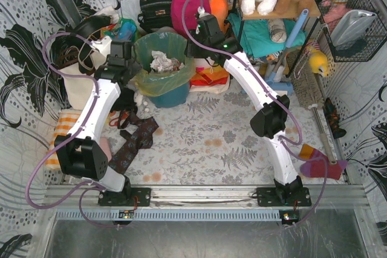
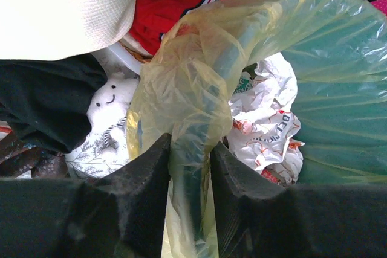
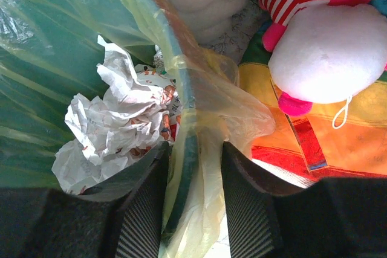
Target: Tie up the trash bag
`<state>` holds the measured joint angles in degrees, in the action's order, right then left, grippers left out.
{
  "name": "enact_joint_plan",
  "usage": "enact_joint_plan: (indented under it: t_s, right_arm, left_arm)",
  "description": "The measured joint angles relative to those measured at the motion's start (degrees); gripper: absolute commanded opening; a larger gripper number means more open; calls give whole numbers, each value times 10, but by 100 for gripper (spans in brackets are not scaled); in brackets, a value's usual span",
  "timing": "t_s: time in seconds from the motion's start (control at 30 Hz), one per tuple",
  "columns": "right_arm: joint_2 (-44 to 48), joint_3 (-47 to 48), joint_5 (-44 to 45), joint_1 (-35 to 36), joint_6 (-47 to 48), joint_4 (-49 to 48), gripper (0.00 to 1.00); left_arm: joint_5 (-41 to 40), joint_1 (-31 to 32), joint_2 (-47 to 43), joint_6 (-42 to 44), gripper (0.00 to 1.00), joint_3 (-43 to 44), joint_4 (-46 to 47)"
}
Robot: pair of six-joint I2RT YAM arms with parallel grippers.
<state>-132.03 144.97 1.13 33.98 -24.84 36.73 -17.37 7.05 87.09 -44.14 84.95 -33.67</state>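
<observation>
Thin translucent yellow-green plastic trash bag [image 1: 151, 81] lines the teal round plastic bin [image 1: 173, 96]. Left end effector [image 2: 190, 149] pinches bag film at the bin rim. Right end effector [image 3: 193, 149] straddles that rim; contact cannot be determined.

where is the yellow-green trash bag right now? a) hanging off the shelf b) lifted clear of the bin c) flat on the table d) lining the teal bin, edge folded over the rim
d: the trash bag drapes over the rim of the teal bin, crumpled paper sitting inside it.
</observation>
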Motion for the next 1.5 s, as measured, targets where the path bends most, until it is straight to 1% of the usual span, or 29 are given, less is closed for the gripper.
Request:
enact_joint_plan:
  t_s: [0.07,0.2,0.27,0.57,0.67,0.9,1.1,1.33,1.5]
  right_arm:
    - [0,0,-3,0,-1,-2,34]
    - [0,0,-8,1,-2,-4,33]
    - [0,0,-12,1,-2,-4,30]
    - [0,0,-20,1,-20,-9,7]
    - [2,0,-17,1,-33,-5,1]
    - [14,-6,-15,1,-36,19,0]
    - [60,-46,-12,10,-32,70,0]
    - [184,-184,21,47,-44,99,0]
    - [303,-297,58,63,-63,100,0]
  left_arm:
    - [2,1,3,0,33,0,0]
    - [5,3,5,0,23,3,-1]
    - [5,3,5,3,18,5,-2]
    - [21,4,5,14,4,15,-18]
    - [31,5,5,16,0,22,-31]
    - [59,4,-1,37,0,32,-57]
    - [102,9,-45,62,0,18,-101]
    - [130,27,-108,78,0,7,-162]
    - [159,65,-151,78,0,-5,-172]
